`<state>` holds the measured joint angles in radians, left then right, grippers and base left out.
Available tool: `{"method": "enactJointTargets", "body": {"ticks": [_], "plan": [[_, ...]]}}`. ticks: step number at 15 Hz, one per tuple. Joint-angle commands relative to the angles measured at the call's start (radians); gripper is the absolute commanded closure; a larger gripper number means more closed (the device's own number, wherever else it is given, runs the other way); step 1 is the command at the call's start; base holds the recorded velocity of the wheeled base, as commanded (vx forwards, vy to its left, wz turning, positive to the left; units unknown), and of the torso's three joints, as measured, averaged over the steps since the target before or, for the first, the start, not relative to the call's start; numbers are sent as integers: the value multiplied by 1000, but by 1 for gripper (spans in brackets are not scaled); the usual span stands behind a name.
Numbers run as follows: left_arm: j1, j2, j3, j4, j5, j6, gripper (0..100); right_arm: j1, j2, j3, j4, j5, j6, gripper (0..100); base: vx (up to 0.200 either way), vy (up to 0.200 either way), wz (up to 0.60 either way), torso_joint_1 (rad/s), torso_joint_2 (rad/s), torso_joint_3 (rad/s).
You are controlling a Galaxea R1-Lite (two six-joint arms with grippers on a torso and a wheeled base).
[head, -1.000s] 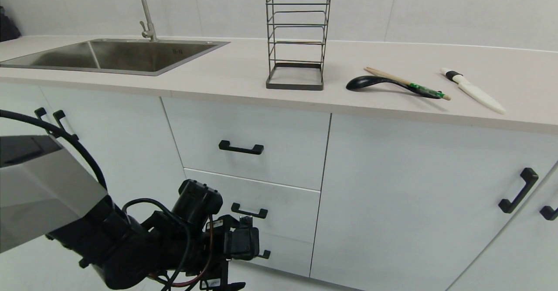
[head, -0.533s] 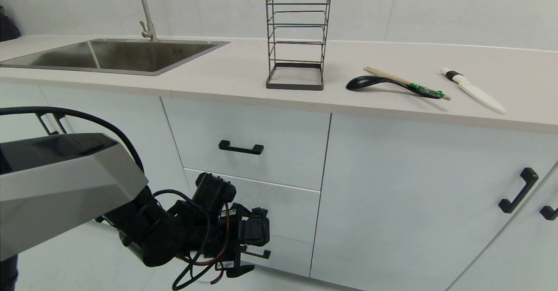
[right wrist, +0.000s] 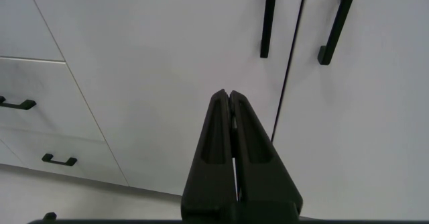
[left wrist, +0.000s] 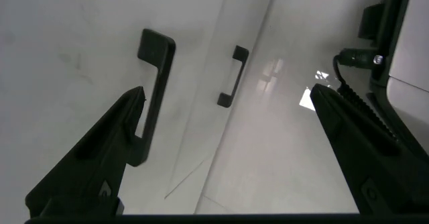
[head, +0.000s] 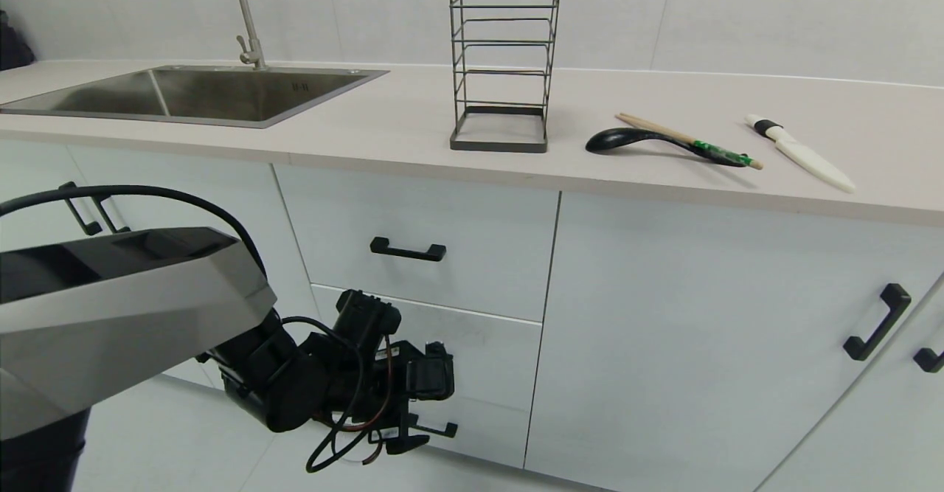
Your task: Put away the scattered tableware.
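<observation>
While our left gripper (left wrist: 228,93) hangs wide open & empty by a black drawer handle (left wrist: 151,96) and our right gripper (right wrist: 229,96) is pinched closed w/ nothing in it, we see the black curved ladle (head: 627,138), wooden chopsticks (head: 660,130) & white knife (head: 804,154) on the beige countertop (head: 398,127), right of the tall wire rack (head: 501,57).

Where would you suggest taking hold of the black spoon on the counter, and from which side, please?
Probably the handle just behind the bowl of the black spoon, from above, with the grip closing across it. The spoon lies low on the counter, and farther along the handle meets the chopsticks, so a grip there might catch them too.
</observation>
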<state>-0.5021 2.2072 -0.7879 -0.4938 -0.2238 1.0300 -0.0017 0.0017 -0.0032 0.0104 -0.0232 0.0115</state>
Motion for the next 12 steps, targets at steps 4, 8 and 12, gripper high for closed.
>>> {"method": "enactJointTargets", "body": {"ticks": [4,8,12], "plan": [[20,60,-73,-2,0,4,0,0,1,0,0,0,1,100,0,0,0,0,0,0],[28,86,-97,-2,0,5,0,0,1,0,0,0,1,100,0,0,0,0,0,0],[28,124,-105,-25,0,5,0,0,1,0,0,0,1,100,0,0,0,0,0,0]]}}
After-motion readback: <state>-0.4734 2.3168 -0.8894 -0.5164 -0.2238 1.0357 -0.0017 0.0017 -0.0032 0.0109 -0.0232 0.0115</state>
